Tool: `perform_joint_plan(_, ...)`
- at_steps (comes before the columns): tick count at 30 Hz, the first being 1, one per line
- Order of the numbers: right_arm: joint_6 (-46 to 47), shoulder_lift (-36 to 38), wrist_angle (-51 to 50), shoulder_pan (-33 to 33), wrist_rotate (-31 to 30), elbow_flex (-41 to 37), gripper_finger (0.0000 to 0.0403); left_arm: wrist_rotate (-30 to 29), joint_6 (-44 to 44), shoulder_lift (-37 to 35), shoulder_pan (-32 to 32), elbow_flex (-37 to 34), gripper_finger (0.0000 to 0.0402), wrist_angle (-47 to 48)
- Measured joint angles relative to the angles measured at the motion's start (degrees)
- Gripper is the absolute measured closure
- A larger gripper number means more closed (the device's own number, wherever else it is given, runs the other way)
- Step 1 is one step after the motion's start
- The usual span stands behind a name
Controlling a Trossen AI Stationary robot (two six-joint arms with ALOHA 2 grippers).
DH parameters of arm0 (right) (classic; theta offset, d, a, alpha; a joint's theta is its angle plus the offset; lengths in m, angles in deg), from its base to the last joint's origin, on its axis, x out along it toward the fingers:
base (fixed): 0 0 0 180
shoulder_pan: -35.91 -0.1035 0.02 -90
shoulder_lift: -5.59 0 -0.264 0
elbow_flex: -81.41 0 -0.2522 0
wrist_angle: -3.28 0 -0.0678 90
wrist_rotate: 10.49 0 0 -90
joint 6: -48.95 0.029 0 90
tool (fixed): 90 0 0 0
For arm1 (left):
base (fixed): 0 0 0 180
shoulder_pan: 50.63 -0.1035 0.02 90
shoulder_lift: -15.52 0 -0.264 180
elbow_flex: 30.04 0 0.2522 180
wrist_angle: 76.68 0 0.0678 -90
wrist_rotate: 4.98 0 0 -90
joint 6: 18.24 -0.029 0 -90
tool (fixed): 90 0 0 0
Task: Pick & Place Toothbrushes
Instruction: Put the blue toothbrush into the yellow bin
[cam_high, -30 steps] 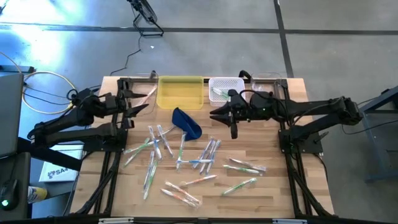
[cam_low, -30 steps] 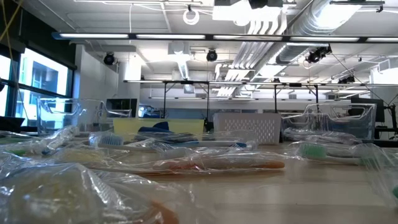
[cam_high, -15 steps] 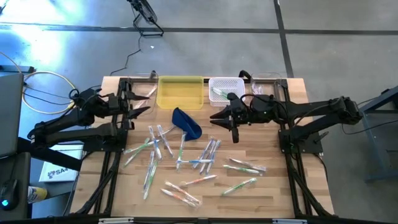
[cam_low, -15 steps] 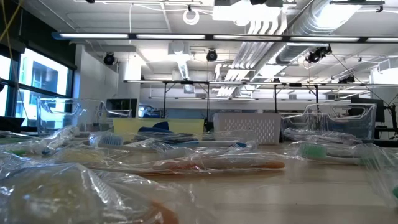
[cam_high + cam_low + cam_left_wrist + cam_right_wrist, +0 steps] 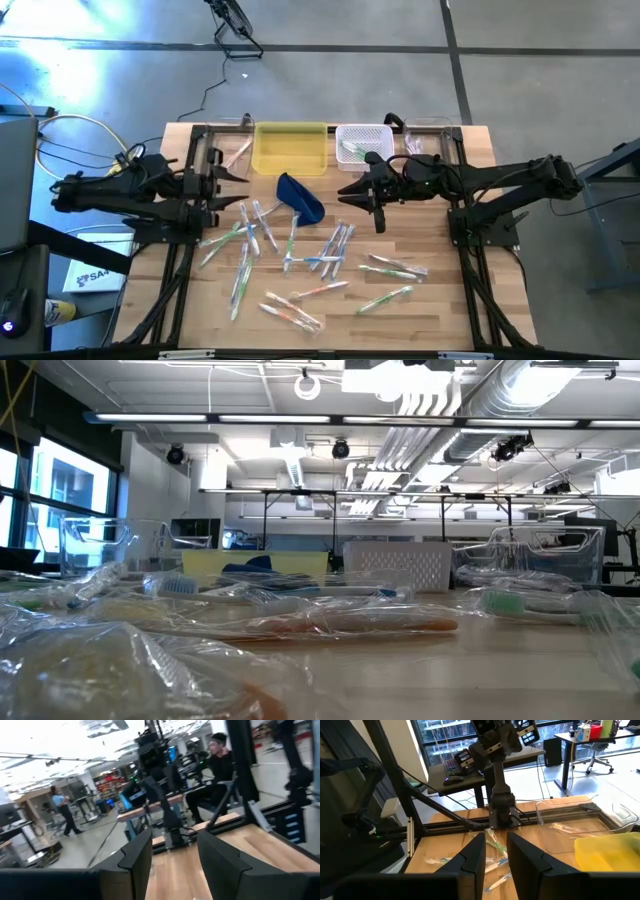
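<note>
Left arm has swung toward the desk's front edge, right arm unchanged | left fingers (image 5: 172,865) parted, empty | right fingers (image 5: 495,857) narrowly apart, empty, beside white basket (image 5: 363,143) | toothbrushes (image 5: 300,255) scattered mid-desk in crinkly wrappers | risk: overlapping brushes may slip or lift in pairs.

The desk (image 5: 440,300) is pale wood with plank stripes. Toothbrushes (image 5: 300,255) are white or clear with green, blue and orange accents. A yellow bin (image 5: 290,150) stands beside a white perforated basket (image 5: 362,133). The pouch (image 5: 301,197) is dark blue.
</note>
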Motion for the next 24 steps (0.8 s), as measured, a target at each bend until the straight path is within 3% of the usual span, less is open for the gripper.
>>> perform_joint_plan(15,-1.35,0.0,0.0,0.04,0.0,0.0,0.0332,1.81,5.04,-0.07,2.5,0.0,0.0249,0.21)
perform_joint_plan(24,-1.35,0.0,-0.06,0.04,0.0,0.0,0.0332,1.84,14.07,-0.02,2.48,0.0,0.0249,-0.03)
